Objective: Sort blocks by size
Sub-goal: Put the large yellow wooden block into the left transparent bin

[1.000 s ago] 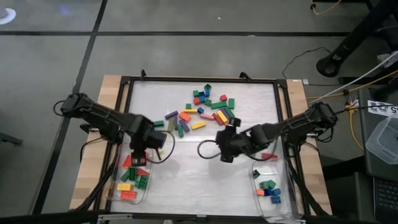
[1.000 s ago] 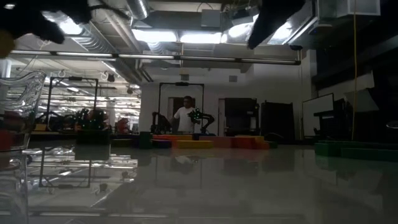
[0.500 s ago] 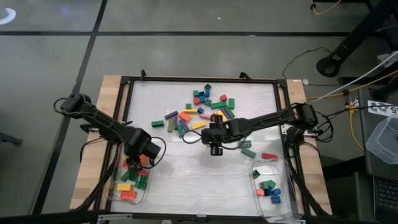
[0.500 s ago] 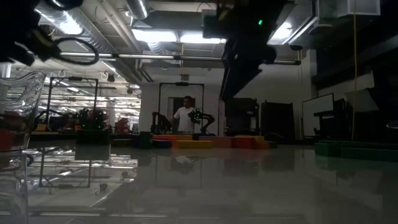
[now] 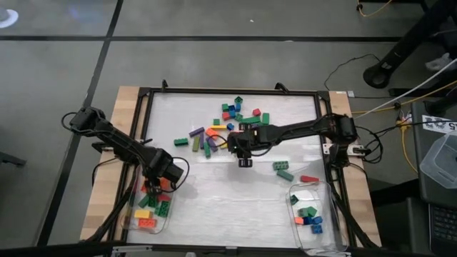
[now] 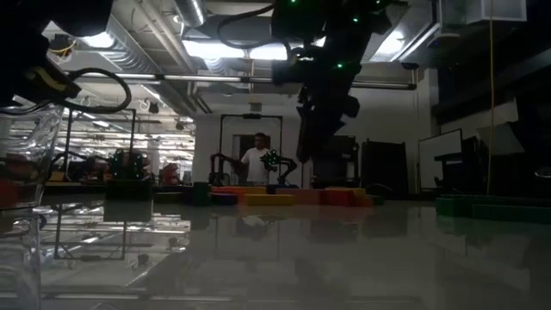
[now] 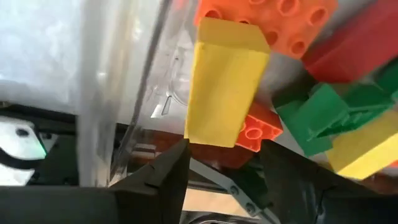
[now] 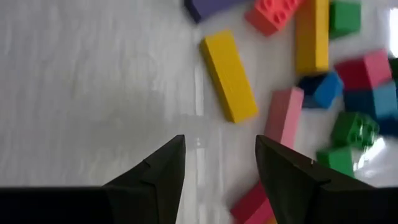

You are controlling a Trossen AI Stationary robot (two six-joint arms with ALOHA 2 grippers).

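Observation:
Loose blocks (image 5: 232, 125) in many colours lie in a pile on the white mat, toward its far middle. My left gripper (image 7: 224, 162) is open and points down into the clear tub (image 5: 136, 218) at the near left. That tub holds orange, red, green and yellow blocks. A long yellow block (image 7: 227, 81) lies just past its fingertips. My right gripper (image 8: 219, 158) hangs open above the mat at the pile's near edge (image 5: 243, 158). A long yellow block (image 8: 229, 76) and a long pink block (image 8: 283, 118) lie just beyond its fingers. My left gripper is open over the tub's blocks. One fingertip (image 7: 181, 149) stands right at the near end (image 7: 211, 134) of the long yellow block. I cannot tell whether it touches it. The block rests on an orange block and the others in the tub.
A second clear tub (image 5: 308, 230) at the near right holds green, blue and red blocks. Two green blocks (image 5: 283, 170) and a red one (image 5: 308, 178) lie apart on the mat's right. A black frame (image 5: 146, 121) rims the mat. The near middle of the mat is bare.
My left gripper has gone toward the table's near left and down into the left tub. My right gripper has swung toward the table's left and far edge, dropping lower as it came up to the pile.

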